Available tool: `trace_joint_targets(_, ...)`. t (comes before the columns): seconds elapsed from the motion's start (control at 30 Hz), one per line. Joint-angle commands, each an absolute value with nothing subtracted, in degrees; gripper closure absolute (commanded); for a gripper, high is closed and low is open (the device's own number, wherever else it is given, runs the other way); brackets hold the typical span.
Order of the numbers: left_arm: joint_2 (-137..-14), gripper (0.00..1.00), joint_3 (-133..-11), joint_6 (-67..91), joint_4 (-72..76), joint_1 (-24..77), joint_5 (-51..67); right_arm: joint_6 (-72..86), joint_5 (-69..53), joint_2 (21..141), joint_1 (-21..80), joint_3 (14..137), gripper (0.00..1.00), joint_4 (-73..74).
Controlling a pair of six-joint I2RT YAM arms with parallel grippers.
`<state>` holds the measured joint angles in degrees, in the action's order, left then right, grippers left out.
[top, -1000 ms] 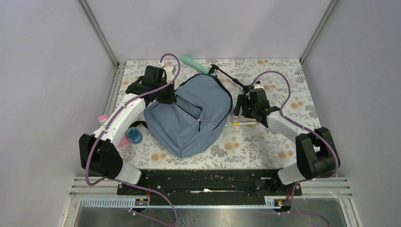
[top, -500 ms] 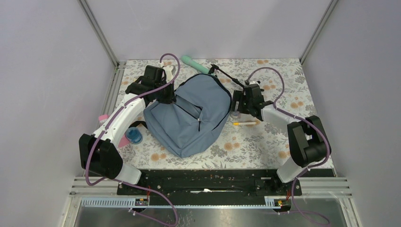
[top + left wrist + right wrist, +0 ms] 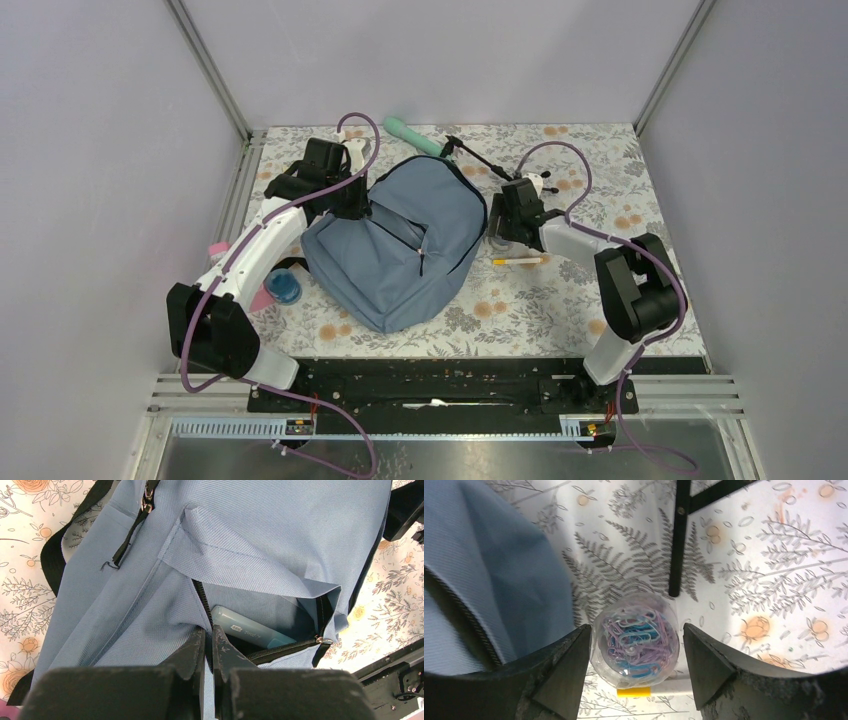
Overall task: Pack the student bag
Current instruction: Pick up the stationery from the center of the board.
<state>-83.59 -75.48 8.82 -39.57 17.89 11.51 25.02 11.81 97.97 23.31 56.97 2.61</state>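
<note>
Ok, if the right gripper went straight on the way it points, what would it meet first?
The clear tub of paper clips, standing between the open fingers of the right gripper, with the floral table under it. Depth is unclear.

Plain lilac walls (image 3: 100, 150) enclose a floral-patterned table (image 3: 600, 140)

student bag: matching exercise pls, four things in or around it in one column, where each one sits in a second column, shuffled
Things
1. tub of paper clips
2. pale blue tube
3. mint green stick
4. white pen with a yellow end

Places
A. at the far edge of the table, beyond the student bag
B. inside the bag's open zipped compartment
C. flat on the table, just right of the bag
D. between the open fingers of the right pincer

Pairs: 1-D, 2-B, 3-A, 4-C
</note>
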Motion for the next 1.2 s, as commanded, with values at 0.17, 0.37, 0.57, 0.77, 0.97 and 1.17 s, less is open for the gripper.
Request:
trace_joint_targets(0.17,-80.3,1.0,-76.28,7.91,-36.74,17.4,11.33,26.1,14.23,95.27,23.81,54.74,0.22,5.73)
trace_joint_targets(0.37,-80.11,1.0,-76.29,7.95,-36.74,17.4,11.35,25.5,15.18,94.87,23.81,54.92,0.33,4.7)
trace_joint_targets(0.57,-79.99,1.0,-76.26,8.0,-36.74,17.4,11.43,23.25,15.26,97.1,23.82,56.83,0.28,4.77)
trace_joint_targets(0.77,-79.89,1.0,-76.29,8.0,-36.74,17.39,11.56,21.74,14.7,95.79,23.83,55.72,0.45,3.36)
trace_joint_targets(0.97,-79.52,1.0,-76.32,7.91,-36.32,17.4,11.62,19.54,12.44,87.49,23.82,52.25,0.56,3.28)
trace_joint_targets(1.17,-79.3,1.0,-76.7,8.17,-35.88,17.4,12.2,16.87,9.03,75.02,24.19,50.37,0.6,6.29)
